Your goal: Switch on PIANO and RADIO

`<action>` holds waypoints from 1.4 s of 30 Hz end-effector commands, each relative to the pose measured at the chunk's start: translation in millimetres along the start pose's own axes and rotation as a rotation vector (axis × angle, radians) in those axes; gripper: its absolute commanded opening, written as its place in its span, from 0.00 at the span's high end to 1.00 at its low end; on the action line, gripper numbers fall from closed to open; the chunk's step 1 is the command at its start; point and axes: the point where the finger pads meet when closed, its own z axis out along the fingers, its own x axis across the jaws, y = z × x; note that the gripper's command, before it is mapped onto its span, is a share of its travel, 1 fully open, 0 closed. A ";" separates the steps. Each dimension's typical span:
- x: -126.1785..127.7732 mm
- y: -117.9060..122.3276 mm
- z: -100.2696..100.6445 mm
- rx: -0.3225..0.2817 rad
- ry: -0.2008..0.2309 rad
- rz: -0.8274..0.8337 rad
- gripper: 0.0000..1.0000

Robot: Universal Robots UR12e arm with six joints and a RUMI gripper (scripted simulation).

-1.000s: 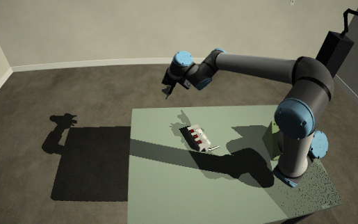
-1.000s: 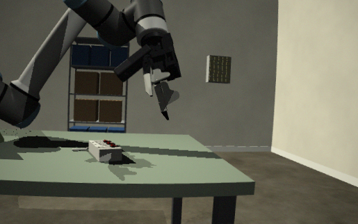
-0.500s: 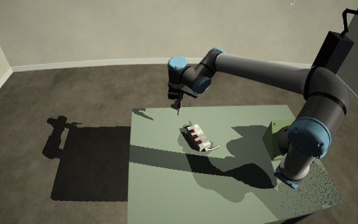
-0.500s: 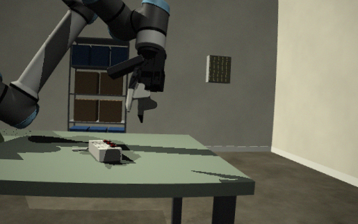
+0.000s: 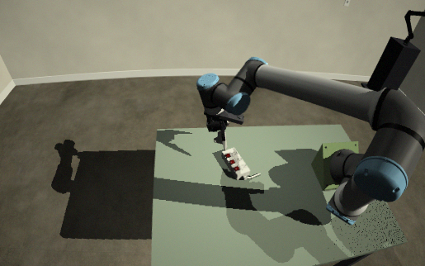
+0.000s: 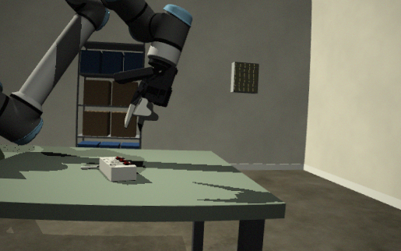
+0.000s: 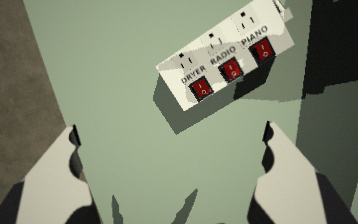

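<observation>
The power strip [image 7: 224, 59] carries three labels above its red switches — DRYER, RADIO, PIANO.

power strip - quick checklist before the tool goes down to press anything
1. Power strip right way up, switches facing up: ok.
2. Labels readable in the wrist view, so PIANO switch and RADIO switch can be told from DRYER switch: ok.
3. Tool open with nothing between the fingers: ok.
4. Tool hangs above the strip, no contact: ok, per the exterior view.
5. A fingertip lined up over PIANO or RADIO: not ok, the strip sits off toward the top of the wrist view.
6. Present on or off position of each rocker: cannot tell.
</observation>
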 end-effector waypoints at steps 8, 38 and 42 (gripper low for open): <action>36.6 -31.5 -1.4 0.085 0.058 -0.028 0.00; 48.5 -41.7 -2.2 0.112 0.077 -0.037 0.00; 48.5 -41.7 -2.2 0.112 0.077 -0.037 0.00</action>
